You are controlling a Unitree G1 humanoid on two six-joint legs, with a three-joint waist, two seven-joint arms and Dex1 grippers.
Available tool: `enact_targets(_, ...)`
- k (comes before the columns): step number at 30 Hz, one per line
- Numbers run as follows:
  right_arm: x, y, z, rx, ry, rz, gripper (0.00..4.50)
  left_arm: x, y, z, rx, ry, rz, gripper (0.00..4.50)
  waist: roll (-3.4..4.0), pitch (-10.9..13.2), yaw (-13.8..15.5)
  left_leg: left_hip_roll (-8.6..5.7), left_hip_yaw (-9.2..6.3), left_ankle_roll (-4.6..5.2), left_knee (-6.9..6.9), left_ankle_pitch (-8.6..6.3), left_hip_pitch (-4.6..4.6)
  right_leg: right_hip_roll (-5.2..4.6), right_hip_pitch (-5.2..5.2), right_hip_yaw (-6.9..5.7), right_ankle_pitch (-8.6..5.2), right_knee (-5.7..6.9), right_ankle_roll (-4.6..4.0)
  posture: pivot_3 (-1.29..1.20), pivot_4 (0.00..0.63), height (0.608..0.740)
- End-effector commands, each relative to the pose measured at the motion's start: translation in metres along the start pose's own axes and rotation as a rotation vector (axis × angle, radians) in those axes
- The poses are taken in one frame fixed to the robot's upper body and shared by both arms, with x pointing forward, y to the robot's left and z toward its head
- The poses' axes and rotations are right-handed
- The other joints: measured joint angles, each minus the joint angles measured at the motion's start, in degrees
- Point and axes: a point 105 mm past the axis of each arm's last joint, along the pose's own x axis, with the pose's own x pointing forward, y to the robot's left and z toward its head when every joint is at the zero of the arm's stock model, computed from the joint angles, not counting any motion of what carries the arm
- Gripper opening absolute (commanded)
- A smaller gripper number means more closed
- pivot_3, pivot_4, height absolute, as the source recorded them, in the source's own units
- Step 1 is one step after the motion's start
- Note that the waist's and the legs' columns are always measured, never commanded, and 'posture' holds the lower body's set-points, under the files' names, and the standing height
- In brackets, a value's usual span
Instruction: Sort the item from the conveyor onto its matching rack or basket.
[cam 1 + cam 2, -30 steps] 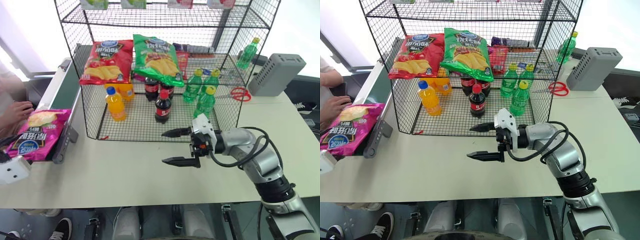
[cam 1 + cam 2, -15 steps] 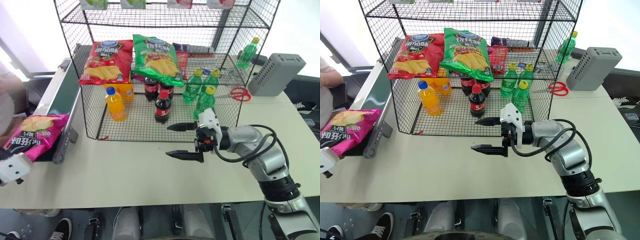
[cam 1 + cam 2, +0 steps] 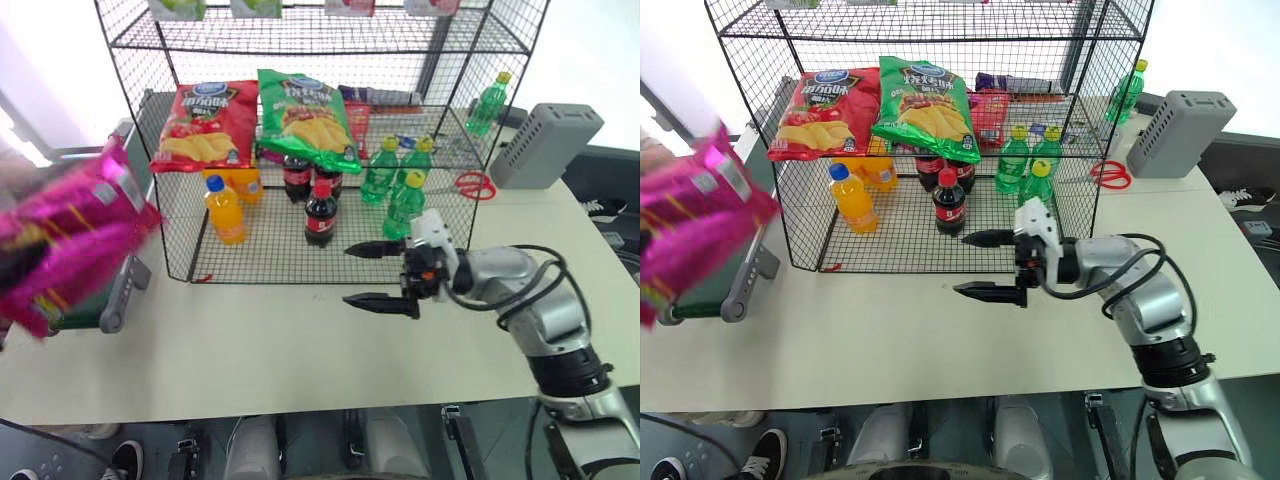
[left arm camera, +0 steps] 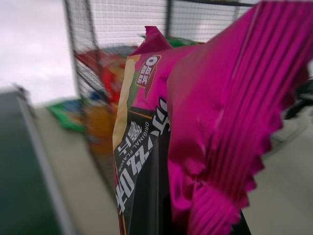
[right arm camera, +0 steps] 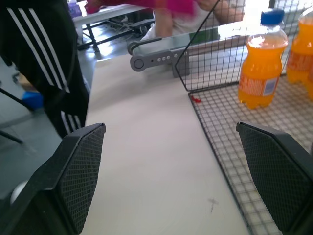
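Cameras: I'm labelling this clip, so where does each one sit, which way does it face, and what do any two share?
Left and right eye views: head-mounted, looking forward and down over the table, black wire rack and conveyor; the right gripper shows, jaws open.
Left wrist view: along the left arm, close on the held magenta chip bag.
Right wrist view: along the open jaws toward the conveyor's end, with an orange bottle in the rack.
Shared: rack, orange bottle, conveyor.
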Motion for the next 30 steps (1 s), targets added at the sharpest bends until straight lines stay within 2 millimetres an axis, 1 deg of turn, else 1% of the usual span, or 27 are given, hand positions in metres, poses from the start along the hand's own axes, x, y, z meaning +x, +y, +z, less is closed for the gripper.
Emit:
enact_targets(1, -0.003, 0.015, 0.024, 0.070, -0.069, 0.098, 4.50, 0.012, -0.041, 0.021, -0.181, -0.033, -0.237, 0.08, -0.03, 0.0, 0.5, 0.00, -0.01, 0.00, 0.00, 0.00, 0.03, 0.03, 0.07, -0.03, -0.01, 0.02, -0.02, 0.00, 0.150, 0.740)
enact_targets(2, -0.004, 0.019, 0.026, 0.093, -0.076, 0.117, 4.50, 0.017, -0.046, 0.019, -0.246, -0.030, -0.279, 0.08, 0.00, 0.0, 0.7, -0.01, -0.02, -0.01, 0.01, 0.00, 0.07, 0.05, 0.11, -0.07, -0.04, 0.02, -0.07, 0.00, 0.150, 0.740)
enact_targets(4, -0.003, 0.026, 0.033, 0.136, -0.100, 0.157, 4.50, 0.030, -0.056, 0.010, -0.300, -0.002, -0.355, 0.08, 0.08, 0.0, 0.8, -0.04, -0.11, -0.02, 0.01, 0.01, 0.24, 0.00, 0.26, -0.05, -0.15, 0.02, -0.27, 0.00, 0.150, 0.740)
enact_targets(6, 0.000, 0.033, 0.041, 0.168, -0.141, 0.188, 4.50, 0.049, -0.064, 0.000, -0.356, -0.021, -0.450, 0.08, 0.13, 0.1, 0.9, -0.06, -0.14, -0.02, 0.00, 0.01, 0.35, -0.02, 0.39, -0.02, -0.16, 0.01, -0.29, 0.00, 0.150, 0.740)
enact_targets(8, 0.002, 0.039, 0.047, 0.222, -0.172, 0.221, 4.50, 0.068, -0.068, -0.008, -0.410, -0.058, -0.522, 0.08, 0.15, 0.1, 0.8, -0.09, -0.13, -0.02, 0.00, 0.01, 0.37, -0.01, 0.43, 0.02, -0.15, 0.00, -0.28, 0.00, 0.150, 0.740)
enact_targets(10, 0.005, 0.048, 0.049, 0.230, -0.168, 0.250, 4.50, 0.084, -0.072, -0.020, -0.443, -0.052, -0.581, 0.08, 0.12, 0.0, 0.7, -0.09, -0.14, -0.02, -0.01, 0.01, 0.36, 0.02, 0.43, 0.04, -0.10, 0.00, -0.19, 0.00, 0.150, 0.740)
enact_targets(12, 0.010, 0.054, 0.046, 0.232, -0.153, 0.274, 4.50, 0.101, -0.076, -0.026, -0.521, -0.080, -0.657, 0.08, 0.12, 0.0, 0.6, -0.10, -0.13, -0.02, -0.02, 0.01, 0.34, 0.04, 0.41, 0.05, -0.05, 0.01, -0.11, 0.00, 0.150, 0.740)
enact_targets(14, 0.018, 0.057, 0.045, 0.247, -0.152, 0.293, 4.50, 0.114, -0.077, -0.034, -0.555, -0.083, -0.699, 0.08, 0.08, 0.0, 0.5, -0.11, -0.12, -0.02, -0.03, 0.01, 0.34, 0.06, 0.42, 0.06, -0.04, 0.01, -0.09, 0.00, 0.150, 0.740)
enact_targets(16, 0.023, 0.063, 0.046, 0.243, -0.150, 0.330, 4.50, 0.124, -0.078, -0.036, -0.585, -0.094, -0.724, 0.08, 0.08, 0.0, 0.4, -0.11, -0.10, -0.01, -0.03, 0.01, 0.35, 0.07, 0.42, 0.06, -0.04, 0.02, -0.09, 0.00, 0.150, 0.740)
enact_targets(18, 0.027, 0.064, 0.043, 0.255, -0.132, 0.346, 4.50, 0.130, -0.078, -0.038, -0.574, -0.086, -0.739, 0.08, 0.08, 0.0, 0.5, -0.11, -0.09, -0.01, -0.02, 0.01, 0.35, 0.09, 0.41, 0.06, -0.04, 0.02, -0.09, 0.00, 0.150, 0.740)
enact_targets(20, 0.032, 0.063, 0.041, 0.251, -0.120, 0.348, 4.50, 0.135, -0.073, -0.033, -0.569, -0.108, -0.740, 0.08, 0.08, 0.0, 0.6, -0.12, -0.06, -0.01, -0.02, 0.01, 0.35, 0.09, 0.41, 0.06, -0.04, 0.02, -0.09, 0.00, 0.150, 0.740)
enact_targets(23, 0.036, 0.059, 0.042, 0.247, -0.121, 0.353, 4.50, 0.139, -0.066, -0.026, -0.543, -0.134, -0.732, 0.08, 0.07, 0.0, 0.6, -0.13, -0.07, -0.01, -0.02, 0.01, 0.35, 0.08, 0.42, 0.06, -0.04, 0.02, -0.09, 0.00, 0.150, 0.740)
enact_targets(25, 0.038, 0.057, 0.041, 0.240, -0.120, 0.358, 4.50, 0.139, -0.065, -0.022, -0.571, -0.139, -0.749, 0.08, 0.07, 0.0, 0.6, -0.13, -0.08, -0.01, -0.02, 0.01, 0.34, 0.08, 0.42, 0.06, -0.04, 0.01, -0.09, 0.00, 0.150, 0.740)
enact_targets(26, 0.042, 0.053, 0.039, 0.227, -0.121, 0.334, 4.50, 0.138, -0.066, -0.021, -0.577, -0.140, -0.756, 0.08, 0.07, 0.0, 0.5, -0.13, -0.08, -0.01, -0.02, 0.01, 0.33, 0.08, 0.41, 0.06, -0.04, 0.00, -0.09, 0.00, 0.150, 0.740)
enact_targets(28, 0.047, 0.036, 0.035, 0.252, -0.159, 0.254, 4.50, 0.136, -0.074, -0.016, -0.601, -0.118, -0.800, 0.08, 0.05, 0.0, 0.4, -0.12, -0.10, -0.01, -0.02, 0.01, 0.33, 0.08, 0.41, 0.06, -0.04, -0.01, -0.09, 0.00, 0.150, 0.740)
enact_targets(30, 0.047, 0.032, 0.024, 0.243, -0.157, 0.224, 4.50, 0.134, -0.079, -0.010, -0.609, -0.128, -0.827, 0.08, 0.06, 0.0, 0.5, -0.12, -0.12, -0.01, -0.02, 0.01, 0.33, 0.08, 0.40, 0.06, -0.04, 0.00, -0.08, 0.00, 0.150, 0.740)
